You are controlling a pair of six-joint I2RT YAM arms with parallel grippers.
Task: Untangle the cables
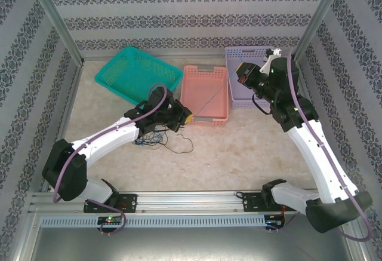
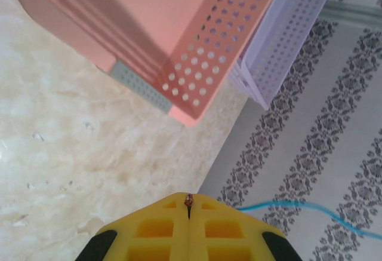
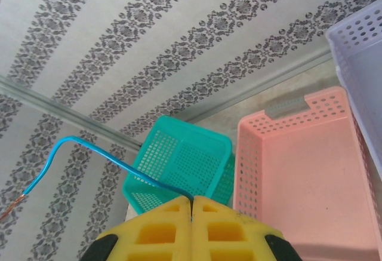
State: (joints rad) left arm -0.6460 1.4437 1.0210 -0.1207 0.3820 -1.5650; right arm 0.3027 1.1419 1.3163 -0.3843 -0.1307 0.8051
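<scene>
Several thin cables point(image 1: 156, 139) lie in a light, floppy heap on the bench point(image 1: 239, 153). Just past it, the left end effector point(image 2: 188, 204) and the farther right end effector point(image 3: 192, 204) each pinch one blue cable point(image 3: 128, 166). It looks slippery, so hold it near the ends.

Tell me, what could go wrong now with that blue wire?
The right gripper and the left gripper are both shut on the blue cable, which seems to run between them over the pink basket; it could snag on the rim. The left one holds it near a bare end, so a harder pull might slip it free. The other cables lie bunched under the left arm, and tugging may tighten that bunch.
</scene>
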